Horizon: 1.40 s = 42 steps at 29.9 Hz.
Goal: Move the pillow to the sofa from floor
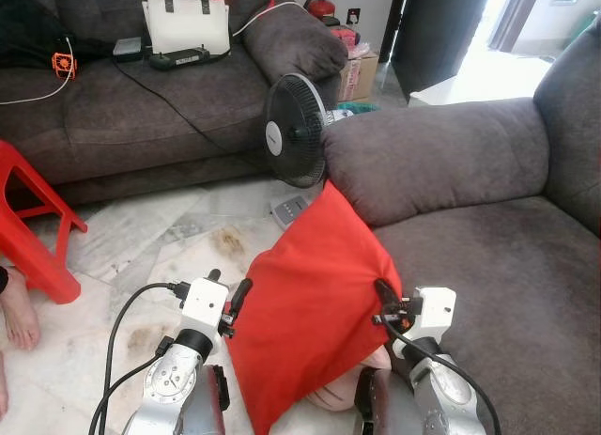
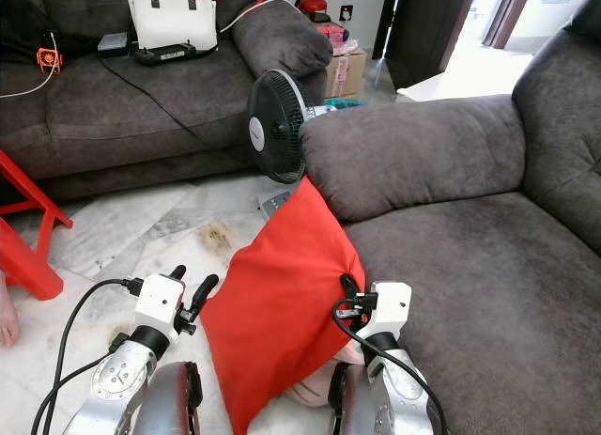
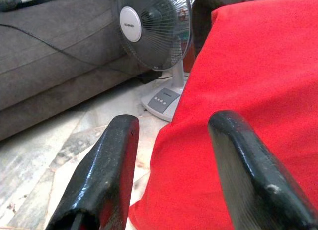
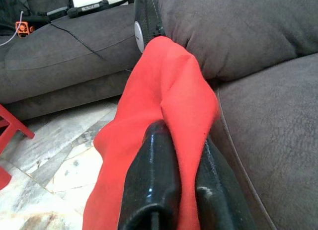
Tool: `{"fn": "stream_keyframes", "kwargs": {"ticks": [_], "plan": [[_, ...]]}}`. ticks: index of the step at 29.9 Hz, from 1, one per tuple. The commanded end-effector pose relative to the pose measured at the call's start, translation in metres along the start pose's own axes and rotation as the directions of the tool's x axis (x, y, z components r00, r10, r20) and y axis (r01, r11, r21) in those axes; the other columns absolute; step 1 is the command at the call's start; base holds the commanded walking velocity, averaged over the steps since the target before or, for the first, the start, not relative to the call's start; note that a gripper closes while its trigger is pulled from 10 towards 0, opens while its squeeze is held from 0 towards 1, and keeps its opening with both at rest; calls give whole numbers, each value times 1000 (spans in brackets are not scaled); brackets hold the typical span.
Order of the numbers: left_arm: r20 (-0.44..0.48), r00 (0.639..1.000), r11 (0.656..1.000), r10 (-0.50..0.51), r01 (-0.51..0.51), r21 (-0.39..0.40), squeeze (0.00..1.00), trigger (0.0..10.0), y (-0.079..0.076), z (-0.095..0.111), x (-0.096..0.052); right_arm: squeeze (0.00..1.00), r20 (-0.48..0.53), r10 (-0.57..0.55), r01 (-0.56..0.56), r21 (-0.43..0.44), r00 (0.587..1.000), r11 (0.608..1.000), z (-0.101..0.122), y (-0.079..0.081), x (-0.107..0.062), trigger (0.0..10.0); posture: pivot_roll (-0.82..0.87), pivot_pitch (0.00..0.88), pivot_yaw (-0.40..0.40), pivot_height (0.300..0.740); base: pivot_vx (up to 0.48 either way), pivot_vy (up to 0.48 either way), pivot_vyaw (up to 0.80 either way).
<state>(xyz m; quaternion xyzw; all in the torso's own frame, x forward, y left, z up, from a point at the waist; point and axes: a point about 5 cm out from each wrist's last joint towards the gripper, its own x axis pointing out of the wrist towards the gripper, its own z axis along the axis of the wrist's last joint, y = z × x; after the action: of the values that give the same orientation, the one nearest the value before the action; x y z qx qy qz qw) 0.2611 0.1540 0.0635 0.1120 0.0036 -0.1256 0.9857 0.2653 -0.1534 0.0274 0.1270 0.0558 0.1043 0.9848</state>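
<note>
We had our right pincer (image 4: pixel 171 165) clenched on the red fabric pillow (image 1: pixel 315 303), held up beside the grey sofa (image 1: pixel 488 266) over marble floor (image 1: pixel 141 247); our left pincer (image 3: pixel 174 170) stood released beside it.

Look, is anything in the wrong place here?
Yes. The red pillow is held up tilted beside the sofa instead of lying on the seat. The right gripper pinches its edge; the left gripper is open beside it. A fan stands on the floor close behind.
</note>
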Motion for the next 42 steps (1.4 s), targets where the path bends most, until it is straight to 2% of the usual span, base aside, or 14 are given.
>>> {"fn": "stream_keyframes", "kwargs": {"ticks": [1, 23, 42], "plan": [[-5, 1000, 1000, 3, -3, -4, 0, 10000, 1, 0, 0, 0, 75, -7, 7, -5, 997, 1000, 16, -1, 3, 10000, 124, 63, -76, 599, 0, 0, 0], [1, 1000, 1000, 1, -1, -5, 0, 10000, 1, 1, 1, 0, 58, -31, 31, 6, 998, 1000, 15, -9, 5, 10000, 125, 64, -73, 740, 0, 0, 0], [3, 1000, 1000, -7, 7, -7, 0, 10000, 1, 1, 2, 0, 69, -50, 50, 9, 996, 999, 19, -11, 7, 10000, 126, 64, -68, 740, 0, 0, 0]]}}
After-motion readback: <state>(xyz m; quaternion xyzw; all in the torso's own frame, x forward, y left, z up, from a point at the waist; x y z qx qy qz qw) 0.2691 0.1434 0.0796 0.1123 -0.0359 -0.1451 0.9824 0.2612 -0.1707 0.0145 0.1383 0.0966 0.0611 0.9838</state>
